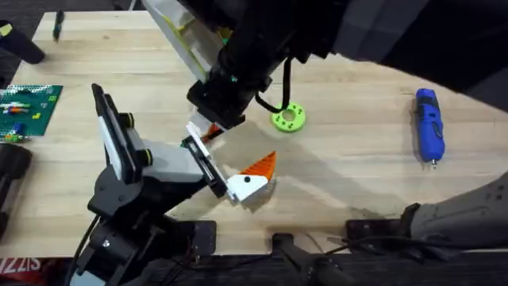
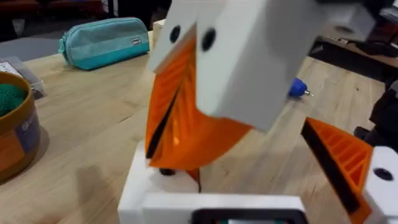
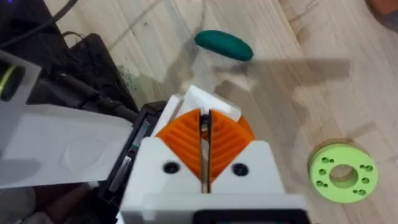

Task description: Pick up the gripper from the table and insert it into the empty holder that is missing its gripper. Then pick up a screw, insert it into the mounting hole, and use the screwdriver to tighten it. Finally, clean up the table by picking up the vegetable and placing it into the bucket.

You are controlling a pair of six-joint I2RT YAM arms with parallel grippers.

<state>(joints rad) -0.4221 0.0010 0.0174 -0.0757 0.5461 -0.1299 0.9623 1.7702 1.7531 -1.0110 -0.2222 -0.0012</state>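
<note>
My right gripper [image 1: 216, 117] reaches across the middle, shut on a small screw. The gripper to be inserted, an orange ribbed finger on a white base, already sits at the far end of the holder [image 1: 208, 163], the black crossbar on my left arm's white-and-black hand. An identical orange finger [image 1: 258, 167] sits mounted at the crossbar's near end. My left gripper [image 1: 238, 148] stands open. The blue screwdriver [image 1: 429, 123] lies at the right. The green vegetable [image 3: 224, 45] lies on the table beyond the hand. The orange bucket [image 2: 12, 134] stands off to the side.
A lime-green disc with holes [image 1: 288, 117] lies just right of the right gripper. A green brick plate [image 1: 28, 107] sits at the left edge. A teal pouch [image 2: 106, 40] lies farther back. Something dark green and textured shows above the bucket's rim.
</note>
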